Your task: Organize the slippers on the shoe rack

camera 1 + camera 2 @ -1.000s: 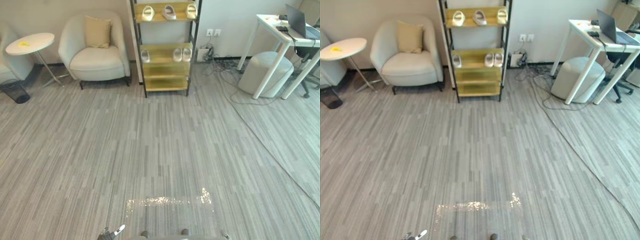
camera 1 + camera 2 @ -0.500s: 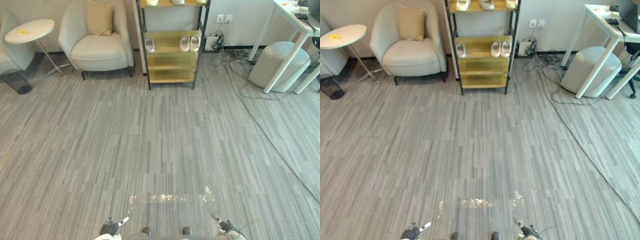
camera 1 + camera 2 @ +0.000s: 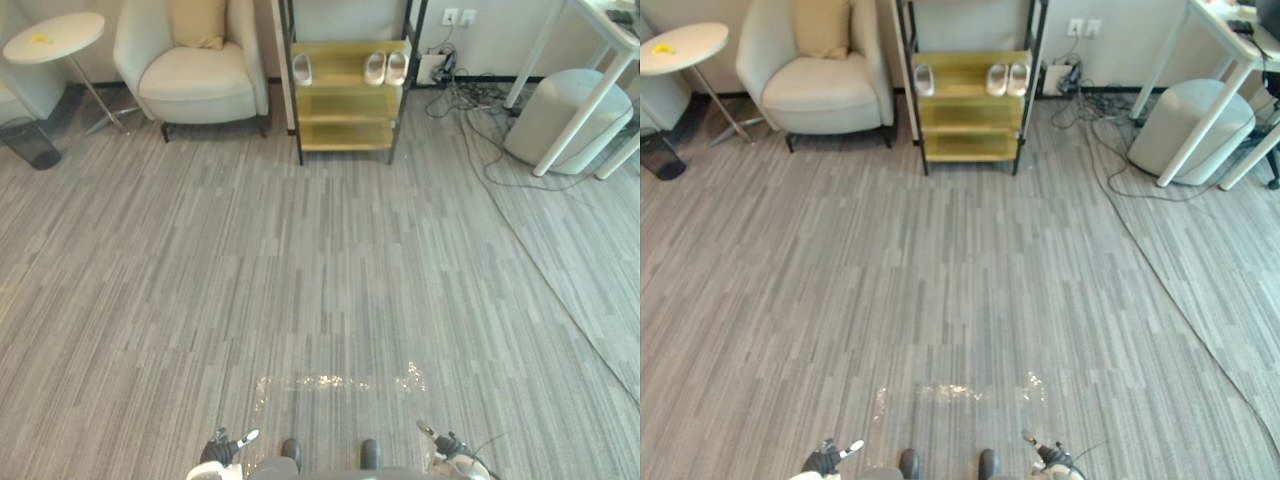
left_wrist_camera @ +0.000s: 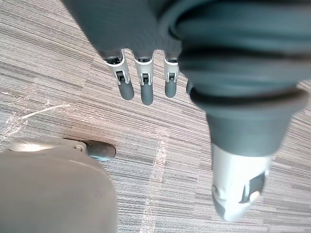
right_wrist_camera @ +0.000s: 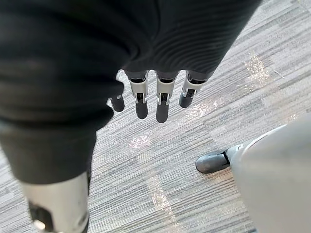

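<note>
The black-framed shoe rack (image 3: 346, 130) with yellow shelves stands against the far wall. On its visible upper shelf lie a lone white slipper (image 3: 302, 69) at the left and a pair of white slippers (image 3: 385, 68) at the right. My left hand (image 3: 222, 448) hangs at the bottom edge of the eye views, far from the rack. Its fingers (image 4: 144, 83) are straight and hold nothing. My right hand (image 3: 443, 447) also hangs low, with straight fingers (image 5: 163, 99) over bare floor.
A cream armchair (image 3: 192, 70) stands left of the rack, with a round white side table (image 3: 52, 38) and a dark bin (image 3: 28, 141) further left. To the right are loose cables (image 3: 480, 110), a grey pouf (image 3: 566, 118) and a white desk leg (image 3: 582, 95). Grey striped carpet (image 3: 320, 270) lies between.
The camera has tilted down and moved towards the rack, so the top shelf has left the picture. Both hands now show a little more at the bottom edge.
</note>
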{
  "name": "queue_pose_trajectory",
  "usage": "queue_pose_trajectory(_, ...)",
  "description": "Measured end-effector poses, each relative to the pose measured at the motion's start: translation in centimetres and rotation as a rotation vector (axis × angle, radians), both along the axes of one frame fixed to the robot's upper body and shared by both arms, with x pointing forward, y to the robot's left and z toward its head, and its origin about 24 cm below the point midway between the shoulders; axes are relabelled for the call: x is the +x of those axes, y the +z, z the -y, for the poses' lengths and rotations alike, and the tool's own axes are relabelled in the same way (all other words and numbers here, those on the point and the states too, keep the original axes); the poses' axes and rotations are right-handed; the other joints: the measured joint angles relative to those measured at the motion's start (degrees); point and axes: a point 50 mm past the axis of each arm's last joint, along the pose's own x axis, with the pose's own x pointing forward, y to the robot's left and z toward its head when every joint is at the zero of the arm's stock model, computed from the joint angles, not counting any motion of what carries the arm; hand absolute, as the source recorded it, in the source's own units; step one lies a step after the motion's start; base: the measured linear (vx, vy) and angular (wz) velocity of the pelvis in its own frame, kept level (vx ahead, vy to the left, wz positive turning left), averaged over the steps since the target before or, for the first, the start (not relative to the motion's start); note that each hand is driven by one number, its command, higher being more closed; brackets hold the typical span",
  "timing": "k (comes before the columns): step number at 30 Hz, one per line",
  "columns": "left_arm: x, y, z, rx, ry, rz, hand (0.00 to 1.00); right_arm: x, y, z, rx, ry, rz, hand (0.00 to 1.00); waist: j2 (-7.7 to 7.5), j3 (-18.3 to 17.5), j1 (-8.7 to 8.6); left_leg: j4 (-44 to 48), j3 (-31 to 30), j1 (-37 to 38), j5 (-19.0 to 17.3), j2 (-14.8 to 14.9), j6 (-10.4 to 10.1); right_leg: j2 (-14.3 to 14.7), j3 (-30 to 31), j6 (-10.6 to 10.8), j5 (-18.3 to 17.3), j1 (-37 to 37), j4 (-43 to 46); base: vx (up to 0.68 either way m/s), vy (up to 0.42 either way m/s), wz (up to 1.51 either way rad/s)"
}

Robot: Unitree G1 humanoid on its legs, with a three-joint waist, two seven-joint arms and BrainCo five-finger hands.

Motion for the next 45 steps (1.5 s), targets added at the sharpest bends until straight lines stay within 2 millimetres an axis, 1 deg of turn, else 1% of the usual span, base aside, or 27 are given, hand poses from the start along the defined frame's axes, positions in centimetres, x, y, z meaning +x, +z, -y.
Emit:
queue_pose_trajectory(1,0.5,0.3,-0.3,0.009,0.011,0.025,0.0,0.2,0.0,-0.3,0.008,-0.007,0.011,0.0,-1.0,0.57,0.09,9.39,0.69,-3.61,-0.07,0.26,-0.01,-0.36,0.02,-0.32,-1.03,0.66,1.07,0.09,-0.057,0.0)
queue_pose_trajectory(4,1.0,0.7,-0.2,-0.009,0.101,0.084,0.0,1.0,0.6,-0.1,-0.015,0.011,0.064,0.0,0.18,1.69,0.94,36.45,1.47,-15.03,1.85,3.93,1.84,1.29,1.1,-2.63,-3.58,4.85,2.11,0.21,-0.031,-0.13)
queue_pose_trajectory(6,1.1,0.7,-0.1,-0.014,0.116,0.094,0.0,1.4,0.8,-0.2,-0.016,0.011,0.085,0.0,0.45,1.52,1.6,38.79,2.46,-18.92,-1.4,3.95,2.05,0.81,2.03,-2.84,-4.92,5.87,2.67,0.37,0.056,-0.28)
queue_pose_trajectory(10,1.3,0.9,-0.2,-0.013,0.124,0.11,0.0,2.4,1.2,-0.1,-0.02,0.008,0.11,0.0,-1.14,1.5,3.76,18.21,8.02,-22.76,-1.05,-1.21,3.1,-3.48,3.82,-0.39,-6.81,6.96,1.9,0.38,0.089,-0.39)
queue_pose_trajectory(12,0.2,0.4,0.4,-0.025,0.121,0.078,0.0,2.5,1.2,-0.1,-0.023,0.016,0.111,0.0,-0.45,0.97,4.43,7.19,6.01,-20.96,5.67,-3.2,5.59,-3.67,5.33,1.18,-7.8,8.14,2.12,0.49,0.166,-0.58)
queue_pose_trajectory(13,0.2,0.4,-0.1,-0.014,0.122,0.07,0.0,2.4,1.1,-0.6,-0.01,0.019,0.108,0.0,-1.55,0.71,4.81,7.82,6.73,-19.85,5.99,-3.91,6.16,-4.53,5.66,1.88,-8.32,8.31,4.45,0.53,0.203,-0.52)
queue_pose_trajectory(15,0.3,0.6,-0.9,0.009,0.107,0.073,0.0,1.7,0.6,-2.2,0.023,0.041,0.09,0.0,-4.28,0.07,5.57,5.89,8.76,-15.5,3.14,-4.66,6.43,-6.06,5.33,4.02,-9.26,2.7,19.83,0.63,0.245,-0.38)
queue_pose_trajectory(16,0.4,0.7,-1.4,0.03,0.057,0.061,0.0,0.6,0.2,-3.3,0.048,0.061,0.064,0.0,-5.82,-0.64,5.13,5.66,8.56,-10.06,-0.03,-5.92,7.73,-7.64,4.98,10.02,-4.96,-5.14,42.06,0.55,0.202,-0.13)
queue_pose_trajectory(17,0.5,0.8,-1.4,0.031,0.047,0.061,0.0,0.4,0.2,-3.4,0.052,0.063,0.059,0.0,-5.82,-0.64,4.83,5.68,8.42,-8.63,-0.88,-6.01,7.81,-7.9,4.94,10.96,-4.35,-6.73,46.96,0.65,0.208,0.06)
queue_pose_trajectory(19,0.9,0.8,-1.3,0.031,0.037,0.067,0.0,0.8,0.3,-3.2,0.045,0.069,0.074,0.0,-5.16,-0.48,3.87,4.76,7.99,-3.85,-2.34,-5.97,8.18,-9.14,2.55,9.58,-5.0,-11.76,58.36,0.47,0.106,0.24)
queue_pose_trajectory(20,1.8,1.0,-1.0,0.022,0.034,0.088,0.0,1.3,0.5,-3.2,0.043,0.073,0.09,0.0,-4.95,-0.38,3.17,1.8,7.11,1.66,-2.52,-5.58,8.3,-10.98,-2.11,6.96,-6.45,-16.22,61.62,0.41,0.056,0.24)
queue_pose_trajectory(22,2.6,1.1,-0.3,0.004,0.03,0.108,0.0,1.8,0.7,-3.1,0.037,0.077,0.107,0.0,-4.45,-0.11,3.07,-0.95,6.67,5.95,-2.52,-4.52,8.29,-11.37,-6.31,4.44,-8.12,-18.7,57.62,0.5,0.013,0.17)
queue_pose_trajectory(25,3.3,1.1,1.0,-0.027,0.029,0.127,0.0,2.7,0.9,-3.1,0.033,0.09,0.121,0.0,-4.07,0.15,2.2,-4.0,5.19,11.58,-2.52,-2.88,8.29,-8.44,-9.54,2.31,-7.11,-22.31,36.08,0.52,-0.086,0.29)
queue_pose_trajectory(26,3.6,1.1,1.1,-0.031,0.026,0.132,0.0,3.1,1.0,-3.1,0.029,0.096,0.13,0.0,-4.15,0.12,1.72,-4.83,4.05,12.41,-2.58,-3.06,8.16,-6.65,-7.74,1.98,-2.97,-22.76,26.38,0.48,-0.163,0.63)
queue_pose_trajectory(27,3.5,1.1,1.3,-0.034,0.026,0.13,0.0,2.8,0.8,-2.9,0.024,0.109,0.111,0.0,-4.73,0.15,1.11,-5.42,1.86,13.79,-3.34,-4.04,6.84,-5.2,-4.78,1.23,5.11,-23.07,17.24,0.49,-0.187,0.7)
queue_pose_trajectory(28,3.4,1.1,1.1,-0.03,0.032,0.128,0.0,2.5,0.7,-2.9,0.022,0.12,0.094,0.0,-5.39,0.1,0.74,-5.33,0.64,14.66,-4.11,-4.59,5.59,-5.04,-4.01,-0.11,9.17,-23.16,16.16,0.53,-0.271,0.74)
queue_pose_trajectory(29,3.2,0.9,1.2,-0.036,0.048,0.119,0.0,2.5,0.7,-2.5,0.006,0.146,0.086,0.0,-5.44,0.23,0.34,-5.22,-1.65,16.58,-5.61,-4.98,4.47,-5.14,-4.01,-1.45,9.03,-23.53,19.42,0.61,-0.319,0.54)
queue_pose_trajectory(30,2.8,0.7,1.7,-0.055,0.08,0.11,0.0,3.1,1.0,-1.6,-0.021,0.152,0.097,0.0,-2.93,0.24,0.28,-2.66,-2.91,16.42,-5.73,-2.59,4.6,-3.86,-5.4,-1.42,4.59,-22.81,21.15,0.59,-0.316,0.42)
queue_pose_trajectory(31,2.6,0.6,1.9,-0.063,0.097,0.106,0.0,3.2,1.1,-1.4,-0.029,0.152,0.098,0.0,-1.86,0.06,0.26,0.12,-3.74,15.84,-6.06,-1.81,4.38,-3.19,-6.32,-1.19,3.6,-22.23,21.27,0.64,-0.335,0.35)
queue_pose_trajectory(32,2.3,0.5,1.7,-0.068,0.129,0.104,0.0,2.9,1.0,-1.5,-0.024,0.153,0.091,0.0,-0.29,0.29,0.33,13.78,-5.12,10.56,-5.38,0.56,3.28,-0.94,-7.98,-2.6,1.51,-18.82,19.93,0.37,-0.213,0.27)
queue_pose_trajectory(34,2.0,0.4,2.1,-0.083,0.153,0.1,0.0,3.2,1.1,-1.6,-0.026,0.159,0.098,0.0,0.78,1.04,0.6,30.38,-4.99,4.13,-1.18,3.77,0.88,1.5,-8.67,-3.81,0.21,-14.12,17.51,0.42,-0.175,0.15)
queue_pose_trajectory(35,2.1,0.5,1.9,-0.083,0.168,0.114,0.0,3.0,1.0,-2.1,-0.014,0.16,0.095,0.0,0.88,1.47,1.22,40.96,-3.91,-0.65,-1.68,6.17,0.36,3.03,-8.86,-5.42,-1.36,-10.45,16.24,0.56,-0.155,-0.04)
queue_pose_trajectory(37,2.9,1.0,1.3,-0.063,0.152,0.15,0.0,3.0,0.8,-3.0,0.011,0.155,0.096,0.0,-0.47,2.27,2.95,46.08,-1.11,-6.57,-3.6,6.76,0.76,3.14,-8.73,-6.01,-3.36,-5.19,14.58,0.43,-0.116,-0.05)
queue_pose_trajectory(39,3.4,1.3,1.4,-0.06,0.13,0.173,0.0,2.8,0.7,-3.4,0.021,0.158,0.09,0.0,-1.42,2.31,3.58,40.92,2.28,-12.62,-5.09,5.95,2.76,2.88,-8.42,-4.86,-3.53,-0.74,10.89,0.4,-0.064,-0.04)
queue_pose_trajectory(42,3.9,1.5,1.7,-0.062,0.116,0.196,0.0,3.3,0.8,-3.6,0.027,0.146,0.101,0.0,-1.68,2.38,3.78,17.58,6.26,-16.52,-3.87,0.78,3.58,0.64,-7.62,-2.74,-4.61,3.76,6.99,0.48,0.086,-0.1)
queue_pose_trajectory(43,3.9,1.5,1.9,-0.065,0.11,0.197,0.0,3.4,0.9,-3.4,0.022,0.141,0.103,0.0,-1.62,2.3,4.51,4.85,5.88,-15.72,1.92,-1.61,3.84,-0.21,-6.66,-1.28,-5.38,5.21,5.61,0.61,0.219,-0.39)
queue_pose_trajectory(45,3.8,1.3,2.2,-0.075,0.112,0.19,0.0,3.2,0.8,-3.1,0.017,0.141,0.095,0.0,-0.99,1.9,6.12,0.54,5.37,-14.63,11.31,-1.97,5.2,-0.42,-4.71,0.83,-6.92,6.98,5.07,0.47,0.189,-0.45)
